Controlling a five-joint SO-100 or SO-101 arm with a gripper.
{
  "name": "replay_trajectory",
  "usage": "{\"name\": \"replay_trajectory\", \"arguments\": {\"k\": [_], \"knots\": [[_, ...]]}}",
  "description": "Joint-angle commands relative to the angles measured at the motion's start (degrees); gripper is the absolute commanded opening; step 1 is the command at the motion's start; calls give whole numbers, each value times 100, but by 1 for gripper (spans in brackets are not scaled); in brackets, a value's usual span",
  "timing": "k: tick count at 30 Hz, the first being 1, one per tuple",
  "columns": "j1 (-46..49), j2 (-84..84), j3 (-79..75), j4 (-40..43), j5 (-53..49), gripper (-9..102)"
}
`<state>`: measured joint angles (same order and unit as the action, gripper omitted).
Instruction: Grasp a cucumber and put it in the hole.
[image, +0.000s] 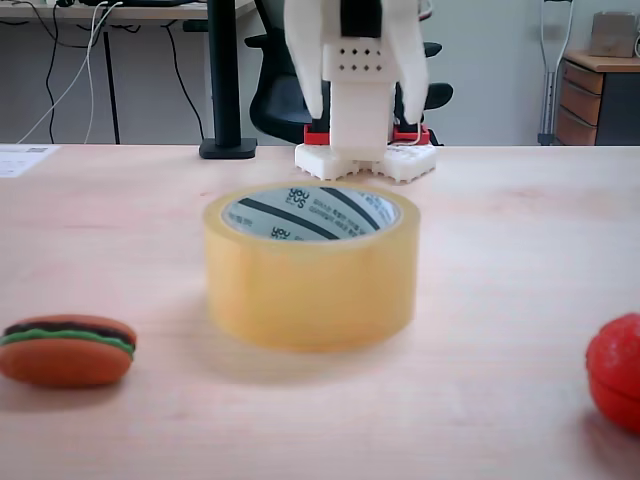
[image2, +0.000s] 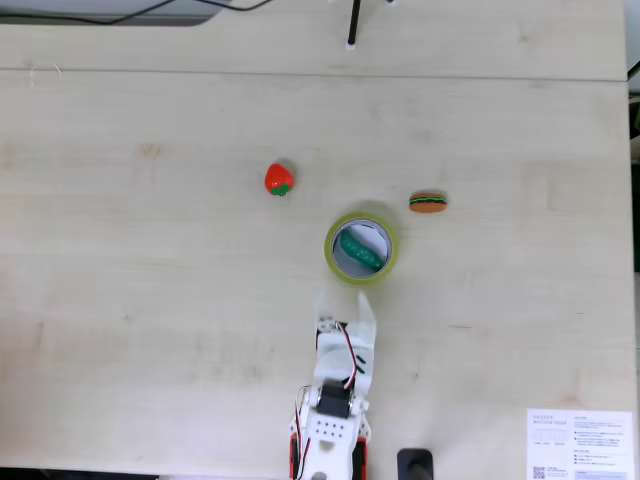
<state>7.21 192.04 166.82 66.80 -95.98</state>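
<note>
- While the cucumber (image2: 359, 251) lies inside the hole (image2: 372, 238) of the tape roll (image2: 331, 251), seen from above, it rests flat on the bench (image2: 150, 300) within the ring.
- From above, the claw (image2: 345, 308) sits just near of the roll, its two fingers spread apart and holding nothing.
- At bench level, the white arm (image: 358, 70) stands behind the yellowish roll (image: 310, 280), whose white core with black stripes shows at the top.
- Seen from above, a burger toy (image2: 428, 202) lies just right of the roll and a red round toy (image2: 279, 179) lies just to its upper left.
- At bench level, the burger (image: 66, 350) is on the left and the red toy (image: 615, 372) at the right edge.
</note>
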Motion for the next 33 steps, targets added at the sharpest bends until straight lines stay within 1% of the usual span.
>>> {"name": "replay_trajectory", "arguments": {"k": [1, 7, 11, 15, 16, 19, 33], "knots": [[9, 114, 44, 141, 44, 18], [9, 123, 448, 88, 35, 16], [9, 123, 791, 167, 53, 13], [9, 123, 984, 773, 53, 1], [9, 123, 1037, 932, 53, 0], [9, 123, 1107, 1283, 53, 0], [9, 114, 1125, 1283, 35, 0]]}}
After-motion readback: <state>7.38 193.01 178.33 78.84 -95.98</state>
